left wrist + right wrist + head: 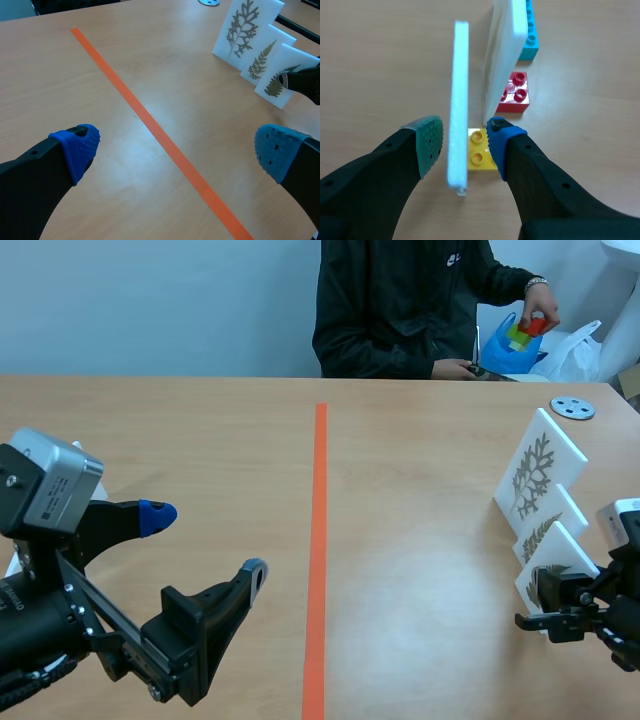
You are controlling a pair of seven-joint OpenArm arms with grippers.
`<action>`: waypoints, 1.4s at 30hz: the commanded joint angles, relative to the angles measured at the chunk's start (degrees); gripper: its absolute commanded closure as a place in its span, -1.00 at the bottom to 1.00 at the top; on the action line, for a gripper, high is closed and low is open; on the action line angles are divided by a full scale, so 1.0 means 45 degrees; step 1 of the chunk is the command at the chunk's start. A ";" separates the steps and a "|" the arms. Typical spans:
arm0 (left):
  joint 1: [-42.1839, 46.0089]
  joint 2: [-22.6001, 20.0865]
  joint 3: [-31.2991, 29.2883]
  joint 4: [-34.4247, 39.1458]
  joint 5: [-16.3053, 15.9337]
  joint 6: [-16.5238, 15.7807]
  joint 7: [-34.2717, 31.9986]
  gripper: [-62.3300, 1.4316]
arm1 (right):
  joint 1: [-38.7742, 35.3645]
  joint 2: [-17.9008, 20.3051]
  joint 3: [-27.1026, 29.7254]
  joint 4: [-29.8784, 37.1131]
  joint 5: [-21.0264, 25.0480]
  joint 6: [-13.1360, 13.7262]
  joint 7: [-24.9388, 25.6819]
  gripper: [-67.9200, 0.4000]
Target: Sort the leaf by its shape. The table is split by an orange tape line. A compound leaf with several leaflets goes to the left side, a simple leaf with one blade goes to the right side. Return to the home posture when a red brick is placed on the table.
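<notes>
Three white leaf cards stand in a row on the right side of the table: a large one with a branching leaf [540, 470], a middle one with a fern-like leaf [546, 525] and the nearest one [556, 568]. My right gripper [465, 142] is open and straddles the nearest card [458, 100], seen edge-on, with a small gap at each pad. The card stands at a yellow brick [479, 152]. My left gripper [205, 543] hangs open and empty over the left side, far from the cards [280, 80].
The orange tape line [318, 540] splits the table. A red brick [515, 92] and a blue brick [530, 35] sit behind the second card [507, 45]. A person across the table holds coloured bricks [525, 332] over a blue bag. A grey disc [572, 407] lies far right.
</notes>
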 commanded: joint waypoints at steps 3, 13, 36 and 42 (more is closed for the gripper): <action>0.0000 -0.0005 -0.0024 0.0248 -0.0097 0.0019 -0.0277 -1.00 | -0.0291 0.0151 0.0418 0.1073 0.0053 -0.0039 0.0010 0.35; 0.0000 -0.0005 -0.0024 0.0248 -0.0097 0.0019 -0.0277 -1.00 | -0.1758 0.0151 0.1598 0.4391 0.0801 0.0699 -0.0500 0.18; 0.0005 -0.0010 -0.0024 0.0248 -0.0097 0.0015 -0.0277 -1.00 | -0.2871 0.0287 0.2414 0.6819 0.3531 0.4537 -0.1724 -1.00; 0.0005 -0.0005 -0.0024 0.0248 -0.0097 0.0015 -0.0277 -1.00 | -0.2871 0.0277 0.1710 0.7441 0.3526 0.4488 -0.2375 -1.00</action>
